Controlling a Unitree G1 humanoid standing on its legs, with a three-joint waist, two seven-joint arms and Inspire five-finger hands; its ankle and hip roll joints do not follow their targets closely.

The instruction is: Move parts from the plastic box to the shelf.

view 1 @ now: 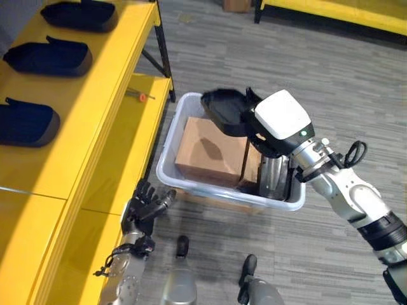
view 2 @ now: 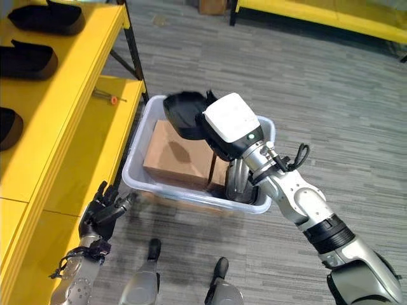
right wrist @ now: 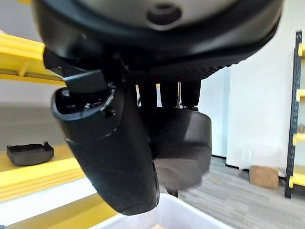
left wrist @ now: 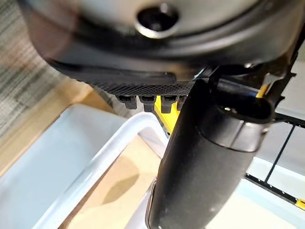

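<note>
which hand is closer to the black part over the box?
Right. The right hand grips the black part above the plastic box; the left hand hangs outside it, by the shelf.

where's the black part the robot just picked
The black part is in the right hand, held above the plastic box's far edge, right of the yellow shelf.

The plastic box (view 1: 191, 179) sits right of the shelf (view 1: 95, 121), holding a cardboard box (view 1: 210, 152); 3 parts (view 1: 48, 57) lie on the shelf.

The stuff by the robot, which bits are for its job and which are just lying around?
For the job: the black part held in the right hand, the plastic box, the yellow shelf, the black parts already on it.

Lying about: the screwdriver on the lower shelf, the cardboard box inside the plastic box.
</note>
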